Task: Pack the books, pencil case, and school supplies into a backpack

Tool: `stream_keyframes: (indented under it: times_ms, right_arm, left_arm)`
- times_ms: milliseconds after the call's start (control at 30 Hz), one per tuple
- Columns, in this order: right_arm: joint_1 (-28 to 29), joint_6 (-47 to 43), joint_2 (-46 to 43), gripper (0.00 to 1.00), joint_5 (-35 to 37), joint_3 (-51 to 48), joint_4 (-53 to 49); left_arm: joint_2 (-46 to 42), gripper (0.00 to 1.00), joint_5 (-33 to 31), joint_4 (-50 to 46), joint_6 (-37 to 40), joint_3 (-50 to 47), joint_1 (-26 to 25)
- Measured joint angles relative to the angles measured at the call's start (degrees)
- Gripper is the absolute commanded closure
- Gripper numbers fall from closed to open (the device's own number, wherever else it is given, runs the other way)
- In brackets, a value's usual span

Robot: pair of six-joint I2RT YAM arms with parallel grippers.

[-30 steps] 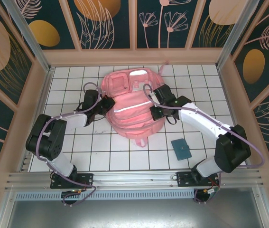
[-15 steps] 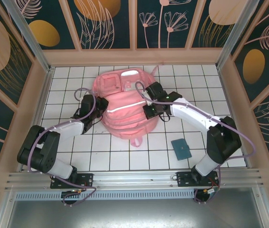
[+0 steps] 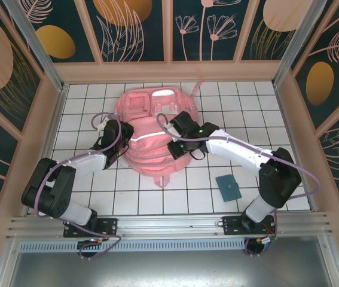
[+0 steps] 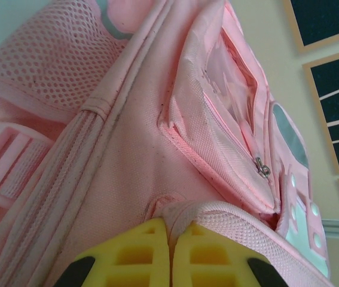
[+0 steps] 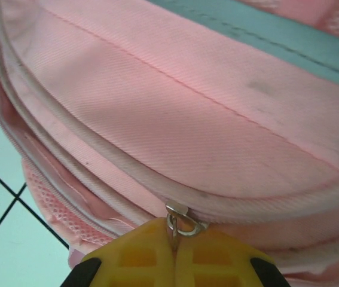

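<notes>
2 grippers [image 4: 170, 232] [image 5: 174, 234] tight on backpack [image 3: 148, 150]

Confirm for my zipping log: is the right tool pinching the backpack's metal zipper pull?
Yes, the right tool is shut on the metal zipper pull of the pink backpack.

No text, brand or number is legible; the backpack [image 3: 151, 149] bears none.

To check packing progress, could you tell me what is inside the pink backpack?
Nothing of its contents shows. The backpack presents pink fabric with teal trim; a pocket in the left wrist view gapes onto bare pink lining. Its interior is otherwise covered, so anything packed is hidden.
</notes>
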Motion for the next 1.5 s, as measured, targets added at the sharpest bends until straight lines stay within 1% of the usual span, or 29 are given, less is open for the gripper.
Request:
stream_keyframes:
  times_ms: [100, 200, 300, 500, 600, 667, 867, 933, 1067, 1200, 1233, 1300, 1367, 1400, 1433, 1500]
  right_arm:
    - [1.88, 1.46, 1.51, 1.0, 0.2, 1.11, 0.96]
    - [2.21, 2.51, 2.23, 1.0, 0.7, 1.2, 1.66]
    - [0.37, 3.48, 2.27, 1.0, 0.7, 1.2, 2.16]
    - [-6.56, 3.37, 3.48, 1.0, 1.73, 3.32, 2.99]
    - [-7.37, 3.26, 5.33, 1.0, 3.1, 5.29, 4.02]
    - [-6.56, 3.08, 5.88, 1.0, 3.37, 5.38, 4.28]
    - [1.09, 3.48, 8.83, 1.0, 3.19, 5.86, 6.05]
    - [2.86, 4.17, 10.54, 1.0, 3.17, 6.43, 6.91]
    - [4.48, 6.43, 12.24, 1.0, 3.17, 7.21, 8.15]
    - [4.63, 8.28, 12.83, 1.0, 2.51, 8.96, 8.26]
    - [4.63, 8.59, 12.83, 0.97, 2.43, 9.14, 8.28]
    - [4.59, 9.81, 12.83, 0.74, 1.6, 9.2, 8.55]
    - [4.48, 11.17, 12.48, 0.56, -0.04, 8.37, 9.77]
    - [4.39, 11.82, 11.56, 0.49, -0.76, 6.93, 11.02]
    - [4.24, 12.61, 10.16, 0.44, -1.44, 4.96, 12.46]
    - [3.17, 14.16, 5.49, 0.39, -2.54, -0.13, 14.88]
  left_arm:
    - [0.0, 1.0, -0.55, 0.0, -0.33, 0.0, -0.09]
    - [0.0, 1.0, -0.76, 0.13, -0.63, -0.09, -0.13]
    - [-0.02, 1.0, -0.92, 0.55, -1.31, -0.42, -0.42]
    - [0.44, 1.0, 1.49, 2.45, -3.41, -0.35, -0.83]
    - [2.29, 1.0, 2.45, 3.08, -4.48, 0.7, -0.83]
    - [3.41, 1.0, 2.82, 3.19, -5.14, 1.36, -0.61]
    - [5.11, 1.0, 3.23, 4.94, -7.48, 1.42, -0.61]
    - [5.51, 1.0, 3.5, 5.55, -8.11, 1.42, -0.68]
    - [5.66, 1.0, 3.65, 6.16, -8.94, 1.42, -1.01]
    - [5.66, 1.0, 3.63, 6.99, -9.84, 1.42, -1.01]
    - [5.66, 1.0, 3.65, 7.28, -10.03, 1.42, -1.01]
    - [5.64, 1.0, 3.82, 7.43, -10.4, 1.42, -1.01]
    - [5.64, 1.0, 4.33, 7.41, -10.38, 1.42, -1.05]
    - [5.57, 0.93, 4.7, 7.34, -10.32, 1.42, -1.09]
    - [5.46, 0.84, 5.14, 7.17, -10.05, 1.42, -1.27]
    - [4.81, 0.68, 6.05, 6.01, -9.09, 1.42, -1.88]
